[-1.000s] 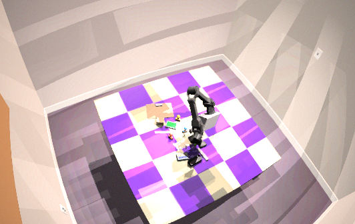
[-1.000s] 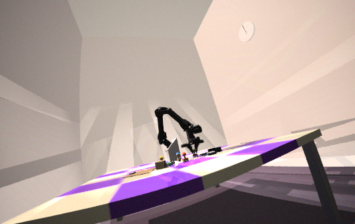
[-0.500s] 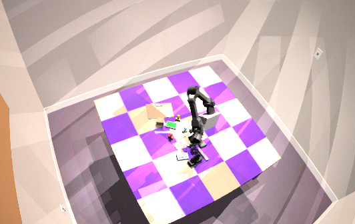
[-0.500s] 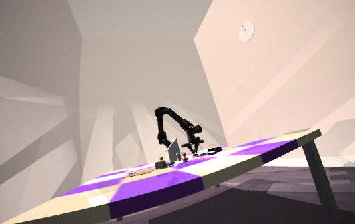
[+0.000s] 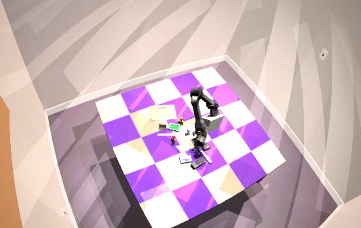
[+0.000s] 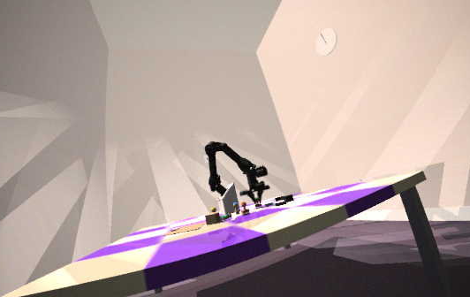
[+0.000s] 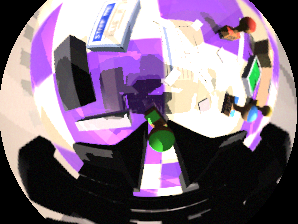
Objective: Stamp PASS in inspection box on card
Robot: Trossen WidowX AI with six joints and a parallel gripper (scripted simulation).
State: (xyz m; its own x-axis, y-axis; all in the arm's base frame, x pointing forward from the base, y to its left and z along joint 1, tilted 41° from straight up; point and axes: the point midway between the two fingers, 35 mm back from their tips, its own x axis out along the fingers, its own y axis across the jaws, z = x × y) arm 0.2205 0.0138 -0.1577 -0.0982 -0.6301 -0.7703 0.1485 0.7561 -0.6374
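My gripper (image 5: 198,149) (image 6: 258,201) (image 7: 157,123) is shut on the green-knobbed stamp (image 7: 161,140), low over the table; the stamp's foot hides whether it touches the table. An open pad with a green face (image 5: 174,127) (image 7: 254,74) lies off to the right in the wrist view. A pale card or sheet with faint lines (image 7: 185,57) lies ahead of the gripper; glare and shadow hide its box. A white case with a blue label (image 5: 185,159) (image 7: 114,25) lies at the wrist view's top left; its lettering looks like STAMP PAD.
Stamps with red (image 5: 173,138) (image 7: 247,24), blue (image 5: 188,131) (image 7: 251,114) and yellow knobs (image 5: 181,119) stand nearby. A black block (image 5: 198,163) (image 7: 74,72) and a white bar (image 5: 206,157) (image 7: 103,121) lie to one side of the gripper. A grey panel (image 5: 214,123) (image 6: 229,199) stands by the arm's base.
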